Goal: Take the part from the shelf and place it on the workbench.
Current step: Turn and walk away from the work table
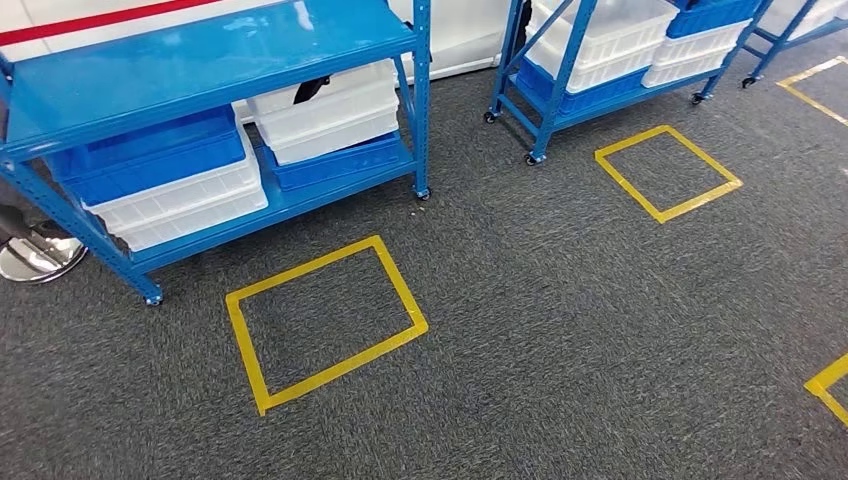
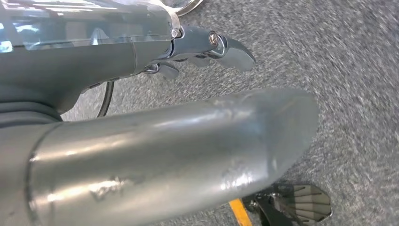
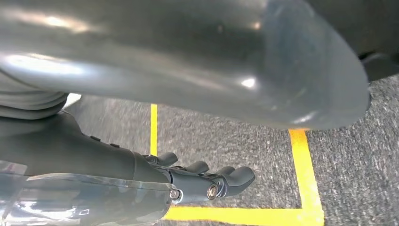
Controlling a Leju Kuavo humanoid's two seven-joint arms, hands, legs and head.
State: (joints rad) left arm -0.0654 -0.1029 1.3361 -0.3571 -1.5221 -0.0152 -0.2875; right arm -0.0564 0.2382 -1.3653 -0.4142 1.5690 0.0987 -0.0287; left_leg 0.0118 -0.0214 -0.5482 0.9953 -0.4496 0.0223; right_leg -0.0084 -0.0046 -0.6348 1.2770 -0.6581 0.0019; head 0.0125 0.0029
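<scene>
Left robot hand (image 2: 202, 47) hangs over the grey carpet (image 1: 560, 330) with its fingers (image 2: 233, 49) loosely curled and nothing in them; the thick thumb (image 2: 188, 160) runs across the foreground of the left wrist view. Right robot hand (image 3: 207, 181) is much the same: dark fingers (image 3: 235, 176) bent inward, holding nothing, above a corner of yellow floor tape (image 3: 301, 160) on the carpet.

Which item is the part cannot be told. The nearest shelf (image 1: 200, 60), a blue wheeled rack at the far left of the carpet, carries white bins (image 1: 325, 110) and blue bins (image 1: 140, 155) stacked on its lower level, with a dark object (image 1: 312, 88) poking out behind the top white bin near the shelf's right post. Both robot hands are well apart from that shelf, hanging low by the floor.

In front of the shelf's right corner a yellow taped rectangle (image 1: 325, 320) is marked on the carpet. A second blue shelf (image 1: 620, 50) stands further right, loaded with more white and blue bins, and a second taped rectangle (image 1: 668, 172) lies just before it. A third tape corner (image 1: 828, 385) shows at the right edge of the carpet. By the first shelf's left leg sits a round chrome base (image 1: 35, 258).
</scene>
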